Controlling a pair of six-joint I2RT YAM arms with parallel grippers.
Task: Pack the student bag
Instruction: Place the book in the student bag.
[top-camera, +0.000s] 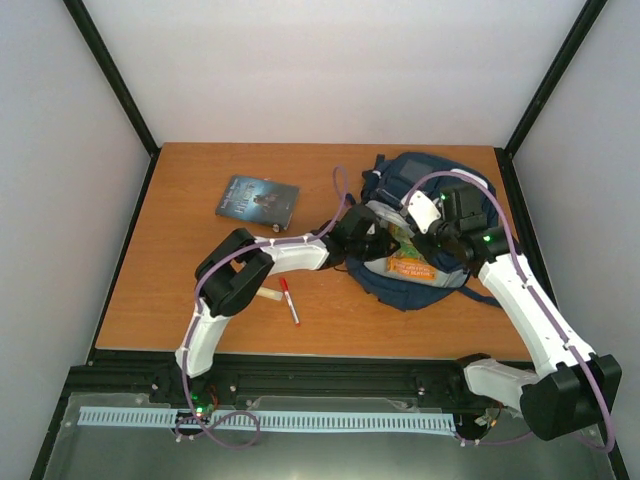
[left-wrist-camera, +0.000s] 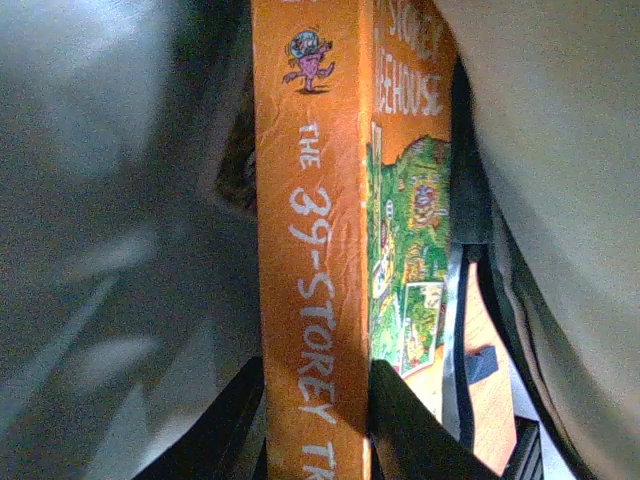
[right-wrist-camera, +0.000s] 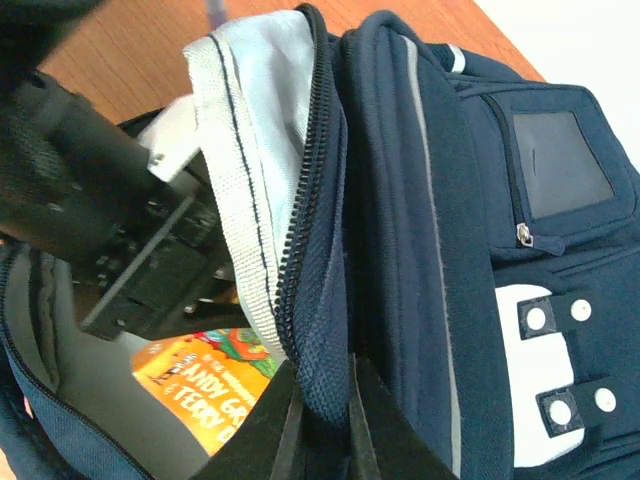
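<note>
Overhead, the orange-brown wooden table (top-camera: 200, 300) carries the student bag (top-camera: 400, 172), a large navy blue fabric backpack with white patches and light grey lining. It lies flat at the table's far right, with its main mouth turned toward my left arm.

Right gripper (right-wrist-camera: 322, 425): the jaws are almost closed, pinching the bag's zippered rim and holding it up. I judge this is meant to keep the mouth agape so the lining cannot sag across the entrance.

Left gripper (left-wrist-camera: 315, 440): it is reached into the bag's mouth, with its black fingers (left-wrist-camera: 410, 430) pressed against either face of a thick orange paperback (left-wrist-camera: 310, 250) with white spine lettering. The jaws are closed to the book's thickness. The book is gripped near its spine, probably to steady it between the walls of lining.

I judge the packing part done, with this book mostly inside.

Left of the bag lies a flat dark-covered book (top-camera: 257, 197). Nearer my arms' bases, also left of the bag, lies a slim red and white pen (top-camera: 290, 300). Both sit well apart from the bag and are presumably still to be packed.
</note>
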